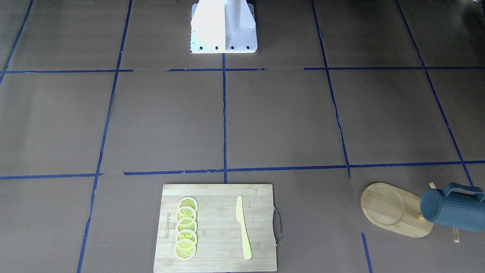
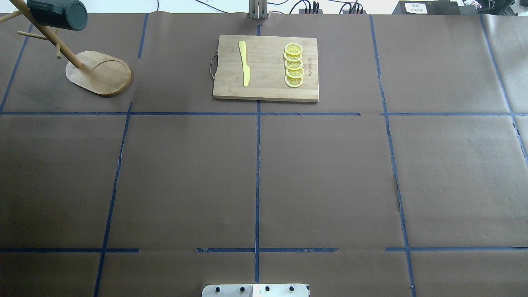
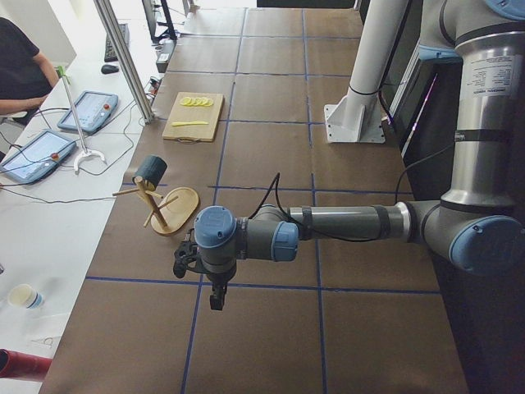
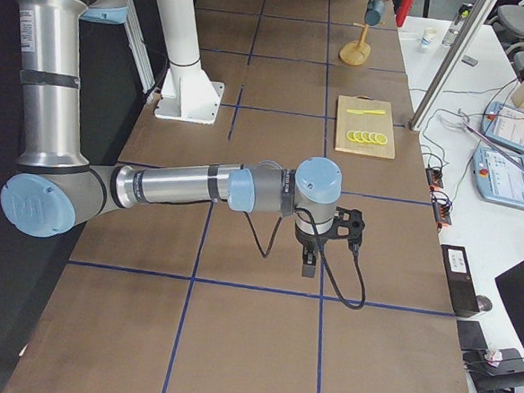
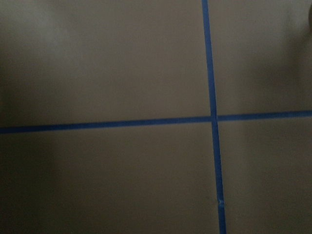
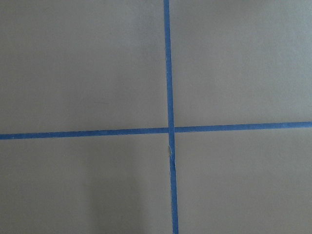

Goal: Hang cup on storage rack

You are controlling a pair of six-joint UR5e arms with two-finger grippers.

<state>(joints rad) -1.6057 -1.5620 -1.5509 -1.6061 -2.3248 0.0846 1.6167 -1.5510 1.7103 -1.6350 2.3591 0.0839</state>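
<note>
The dark blue-grey ribbed cup [image 1: 452, 210] hangs on a peg of the light wooden storage rack [image 1: 382, 206] at the table's far-left corner, tilted on its side with its squared handle upward. Both show in the overhead view, cup [image 2: 57, 14] above the rack's oval base [image 2: 103, 76]. No gripper touches them. My left gripper [image 3: 215, 300] shows only in the exterior left view, high over the table and well apart from the rack [image 3: 176, 205]. My right gripper [image 4: 309, 270] shows only in the exterior right view. I cannot tell whether either is open or shut.
A bamboo cutting board [image 1: 216, 227] with a metal handle lies at the table's far middle, bearing a yellow knife [image 1: 242, 227] and several lemon slices [image 1: 186, 231]. Blue tape lines cross the brown table cover. The robot's white base [image 1: 223, 26] stands at the near edge.
</note>
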